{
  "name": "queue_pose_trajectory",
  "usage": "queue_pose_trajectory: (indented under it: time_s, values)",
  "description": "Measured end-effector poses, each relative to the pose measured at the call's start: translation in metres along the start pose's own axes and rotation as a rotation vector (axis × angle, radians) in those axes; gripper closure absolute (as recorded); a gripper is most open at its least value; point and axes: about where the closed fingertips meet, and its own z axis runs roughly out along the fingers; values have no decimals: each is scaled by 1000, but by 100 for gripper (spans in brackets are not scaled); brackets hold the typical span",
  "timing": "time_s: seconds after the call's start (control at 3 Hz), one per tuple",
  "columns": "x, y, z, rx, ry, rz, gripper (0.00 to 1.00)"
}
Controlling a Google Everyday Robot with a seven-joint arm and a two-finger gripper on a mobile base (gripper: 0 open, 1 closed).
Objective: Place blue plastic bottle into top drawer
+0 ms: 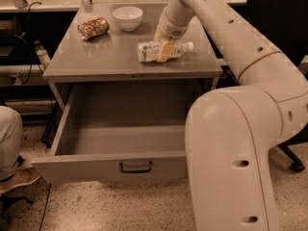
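The blue plastic bottle (147,51) lies on its side on the grey tabletop (96,57), its white cap pointing right. My gripper (163,46) comes down from the upper right and sits over the middle of the bottle, covering part of it. The bottle rests on the table. The top drawer (96,165) is pulled wide open below the tabletop, with a dark bar handle (136,166) on its front panel. Nothing shows inside it.
A brownish-gold can (93,28) lies at the back left of the tabletop and a white bowl (127,17) stands behind it. My large arm body (231,153) fills the right foreground. A person's leg (7,138) is at the left edge. A dark chair (284,23) stands at right.
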Motion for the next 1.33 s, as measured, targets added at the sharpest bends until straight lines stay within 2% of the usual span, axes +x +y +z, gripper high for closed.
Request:
queue_pose_trajectory:
  time_s: [0.33,0.67,1.0,1.33]
  values:
    - [1,-1,-8,7,-1,13,82]
    - [1,7,-45,45,-74,50,100]
    - [7,35,-87,30,-92,108,100]
    - [7,89,-110,-68,-72,252,100]
